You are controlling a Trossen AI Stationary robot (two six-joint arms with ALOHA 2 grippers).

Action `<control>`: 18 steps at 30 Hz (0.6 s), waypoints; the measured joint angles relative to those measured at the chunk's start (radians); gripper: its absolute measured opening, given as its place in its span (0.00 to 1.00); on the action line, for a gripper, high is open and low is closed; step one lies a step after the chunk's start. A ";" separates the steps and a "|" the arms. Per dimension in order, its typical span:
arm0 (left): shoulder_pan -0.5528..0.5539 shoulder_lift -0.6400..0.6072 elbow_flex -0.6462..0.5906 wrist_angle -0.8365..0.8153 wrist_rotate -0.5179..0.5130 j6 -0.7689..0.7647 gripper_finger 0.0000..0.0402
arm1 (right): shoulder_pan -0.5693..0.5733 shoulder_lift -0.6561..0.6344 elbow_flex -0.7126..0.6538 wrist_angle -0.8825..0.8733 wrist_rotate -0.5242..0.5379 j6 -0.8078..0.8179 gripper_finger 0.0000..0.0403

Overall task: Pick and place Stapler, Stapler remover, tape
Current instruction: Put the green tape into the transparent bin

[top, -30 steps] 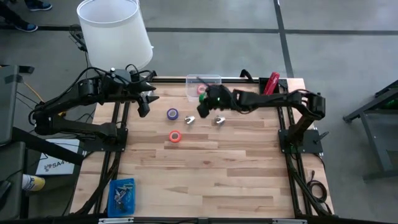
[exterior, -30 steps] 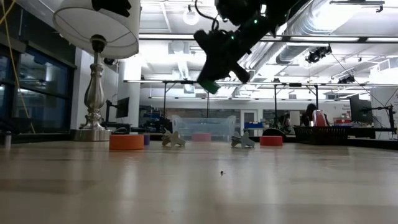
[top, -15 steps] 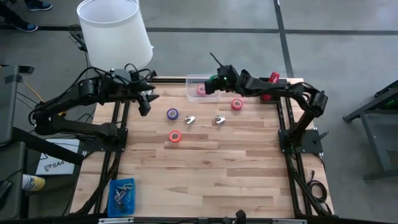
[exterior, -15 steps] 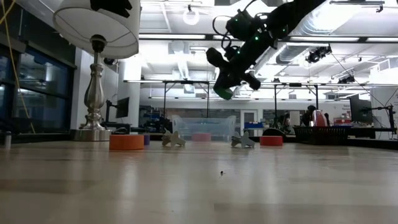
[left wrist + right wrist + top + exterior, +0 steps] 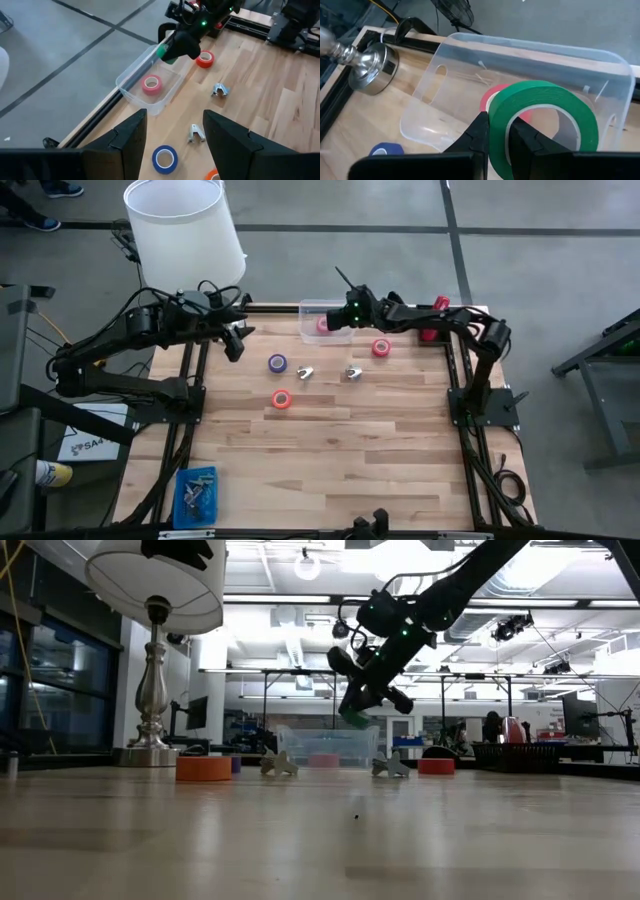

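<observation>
Waiting at the desk's point(image 5: 330, 450) far left corner beside the lamp point(image 5: 185, 230), your left gripper point(image 5: 233, 340) hangs with its fingers apart and nothing between them, so leave it parked. Moving right across the desk, a purple tape roll point(image 5: 278, 363) and an orange-red tape roll point(image 5: 282, 399) lie flat on the wood, with two small silvery claw pieces point(image 5: 306, 372) just beyond them, all well clear of the work. At the far edge sits the clear plastic bin point(image 5: 445, 125), already holding a pink tape roll point(image 5: 152, 83). Your right gripper point(image 5: 350, 313) hangs just above that bin, fingers clamped on the rim of the green tape roll point(image 5: 542, 120), which stands on edge over the bin's open mouth. To finish this placement well, centre the roll over the bin's floor rather than its near wall, lower it until it is close to the bottom, and only then part the fingers, since a roll let go on edge is likely to tip or run against the thin wall. Lift straight up afterwards so the fingers do not catch the rim. Farther right, another red tape roll point(image 5: 381, 347) lies on the wood, and the red stapler point(image 5: 432, 318) rests by the far right corner, partly hidden under the right arm.
</observation>
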 joint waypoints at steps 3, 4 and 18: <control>0.000 0.000 0.000 0.000 0.000 -0.010 0.47 | -0.011 0.000 0.000 0.000 -0.011 0.000 0.14; 0.000 0.000 0.000 0.001 0.000 -0.010 0.47 | -0.014 0.000 0.000 0.000 -0.025 -0.001 0.16; 0.000 0.000 0.000 0.000 0.000 -0.015 0.47 | -0.017 0.000 0.000 -0.006 -0.106 -0.036 0.25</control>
